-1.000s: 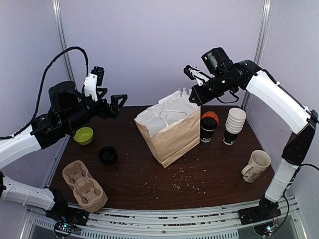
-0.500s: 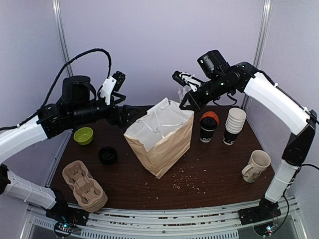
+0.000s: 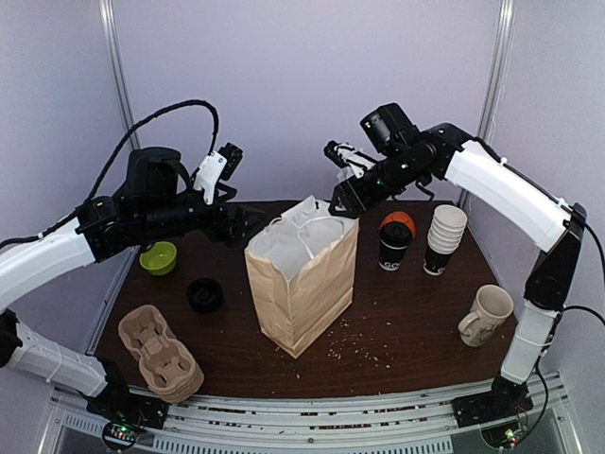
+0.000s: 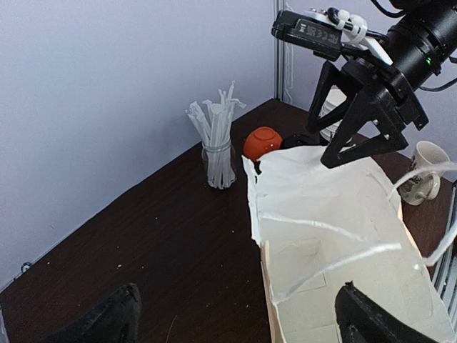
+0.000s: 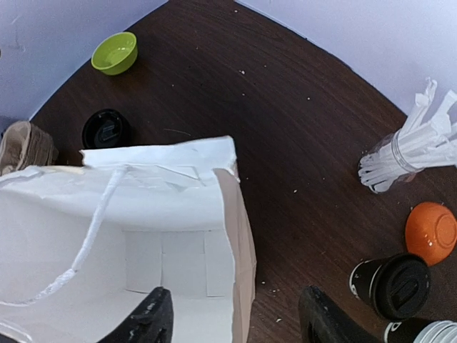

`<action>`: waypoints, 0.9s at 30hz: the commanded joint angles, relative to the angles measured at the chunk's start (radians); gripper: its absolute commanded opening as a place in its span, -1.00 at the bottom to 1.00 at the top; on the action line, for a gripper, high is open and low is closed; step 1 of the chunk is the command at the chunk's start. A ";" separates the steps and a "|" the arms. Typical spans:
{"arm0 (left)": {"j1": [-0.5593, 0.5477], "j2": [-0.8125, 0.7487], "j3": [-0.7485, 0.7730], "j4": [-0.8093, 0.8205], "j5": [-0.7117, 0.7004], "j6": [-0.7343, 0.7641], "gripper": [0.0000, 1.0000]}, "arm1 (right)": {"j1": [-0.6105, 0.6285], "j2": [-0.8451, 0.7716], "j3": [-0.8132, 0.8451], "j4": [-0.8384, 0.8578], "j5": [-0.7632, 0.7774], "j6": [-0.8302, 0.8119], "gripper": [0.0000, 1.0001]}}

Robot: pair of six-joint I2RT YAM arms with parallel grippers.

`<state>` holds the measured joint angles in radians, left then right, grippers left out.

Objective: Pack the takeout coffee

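A black lidded paper takeout cup (image 3: 393,253) is pictured standing on the dark wooden surface (image 3: 416,322), just right of an upright brown paper bag (image 3: 302,284). The left end effector (image 3: 244,225) and the right end effector (image 3: 342,202) are spread open and empty at the bag's mouth.

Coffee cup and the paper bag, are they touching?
Apart. The right wrist view shows bare table between the coffee cup and the bag.

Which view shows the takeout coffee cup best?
Top external: the takeout coffee cup stands in full side view right of the paper bag, white print showing. Right wrist sees mostly its black lid from above. Left wrist: the bag hides nearly all of it.
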<state>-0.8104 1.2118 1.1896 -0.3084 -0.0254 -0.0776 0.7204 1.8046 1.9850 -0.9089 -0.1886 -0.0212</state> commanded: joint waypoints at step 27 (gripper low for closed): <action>-0.007 0.024 -0.046 0.146 0.252 0.582 0.67 | 0.002 -0.476 -0.428 0.276 0.121 0.230 0.51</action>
<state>-0.8108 1.2015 1.1023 -0.2279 0.1909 0.4374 0.7204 1.3479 1.5650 -0.6506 -0.0818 0.2062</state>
